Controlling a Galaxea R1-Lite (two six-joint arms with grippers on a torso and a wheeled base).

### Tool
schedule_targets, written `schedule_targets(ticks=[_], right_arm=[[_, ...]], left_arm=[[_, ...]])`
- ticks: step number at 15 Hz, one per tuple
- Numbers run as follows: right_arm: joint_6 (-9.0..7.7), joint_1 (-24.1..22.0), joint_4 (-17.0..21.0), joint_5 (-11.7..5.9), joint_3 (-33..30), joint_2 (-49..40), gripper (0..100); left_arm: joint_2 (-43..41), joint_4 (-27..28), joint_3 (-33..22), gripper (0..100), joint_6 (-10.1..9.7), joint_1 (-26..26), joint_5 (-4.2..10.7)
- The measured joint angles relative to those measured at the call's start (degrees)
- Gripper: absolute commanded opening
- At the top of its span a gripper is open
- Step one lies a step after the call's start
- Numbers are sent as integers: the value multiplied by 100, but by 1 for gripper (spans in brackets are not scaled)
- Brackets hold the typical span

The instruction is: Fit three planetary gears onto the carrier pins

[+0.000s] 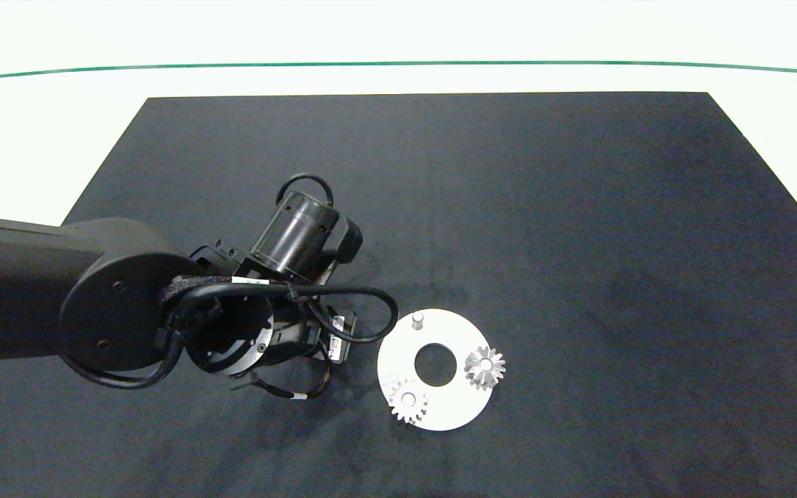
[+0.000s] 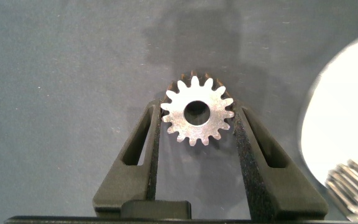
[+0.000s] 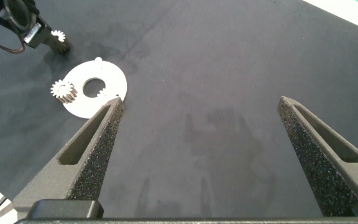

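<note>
Head view, nearest first: a flat white disc [image 1: 439, 415] lies on a black mat [image 1: 578, 242] that covers most of the counter. Two silver planetary gears sit on its pins, one at the near edge [image 1: 408, 401], one on the right side [image 1: 485, 367]. The third carrier pin [image 1: 417, 319] stands bare on the disc's far side. Just left of the disc, the dark left arm reaches in from the left edge. Its left hand [image 2: 196, 124] is low over the mat, pinching the third gear [image 2: 197, 111] flat between its two fingers. Beyond the mat the counter [image 1: 398, 41] is white, crossed by a thin green line [image 1: 398, 64]. The right hand [image 3: 201, 124] is spread wide and holds nothing, well away from the disc.
</note>
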Motion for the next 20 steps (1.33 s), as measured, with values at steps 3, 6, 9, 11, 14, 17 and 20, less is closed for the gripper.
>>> schedule_targets(ticks=[3,6,9,11,14,17,20], right_arm=[[0,0,2,2,9,5,100],[2,-2,2,2,11,9,100],[0,-2,2,2,17,16,100],[0,-2,-2,2,12,16,100],[0,-2,-4,2,1,16,100],[0,0,-2,2,-16,-9,100],[6,-2,-6,2,-52,-30,100]], left_arm=[[-13,0,46,27,-11,-50,-1],[-46,0,28,21,7,-61,13],[-179,5,-30,15,44,-273,18],[-234,22,-135,11,99,-535,20],[-258,32,-386,5,462,-905,29],[-204,52,-563,4,794,-1178,29],[-5,52,-769,4,824,-1250,27]])
